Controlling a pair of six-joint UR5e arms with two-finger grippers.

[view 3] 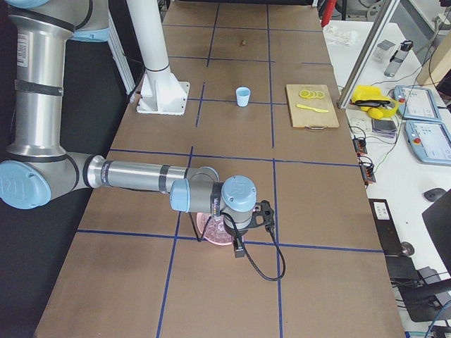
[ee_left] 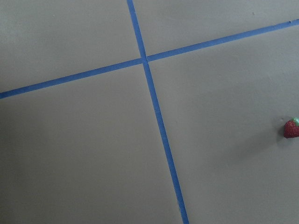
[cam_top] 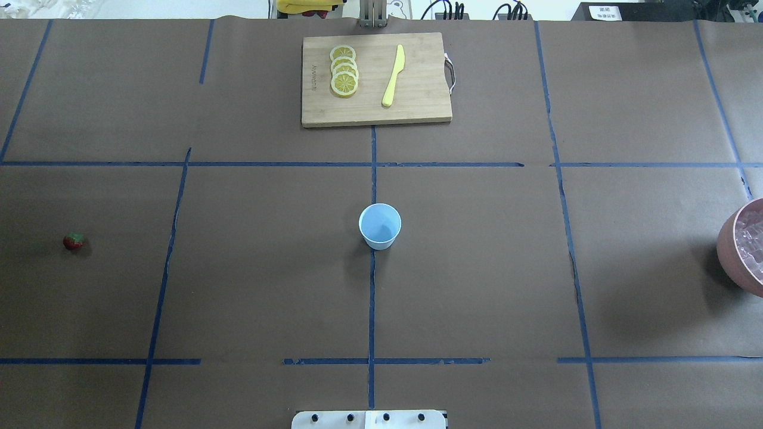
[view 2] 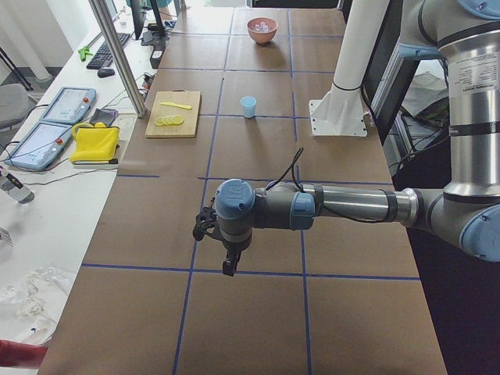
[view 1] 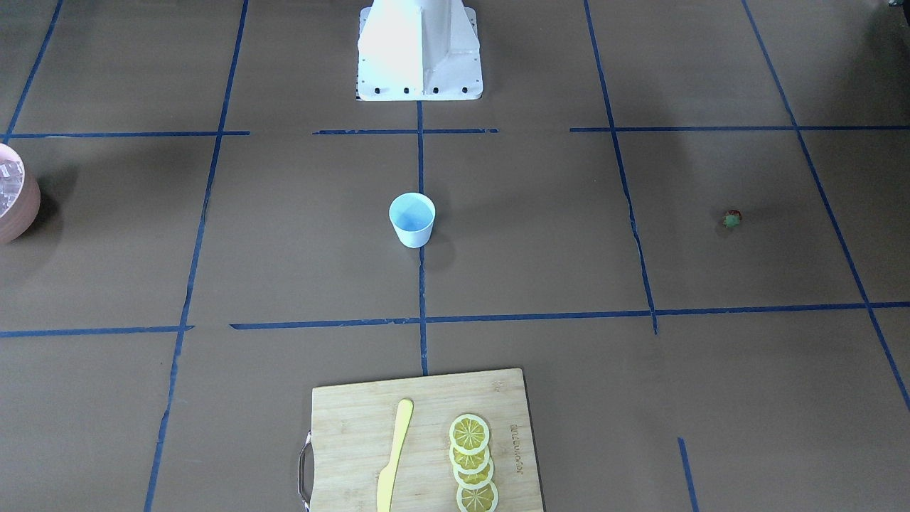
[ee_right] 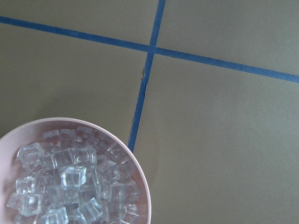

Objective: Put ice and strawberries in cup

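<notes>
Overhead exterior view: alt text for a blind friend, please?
An empty small white paper cup with a pale blue inside stands centred on a brown table. A tiny red strawberry lies far left, a terracotta-pink bowl of clear ice cubes at the right edge, and a wooden cutting board with yellow lemon slices and a yellow knife beyond.
</notes>
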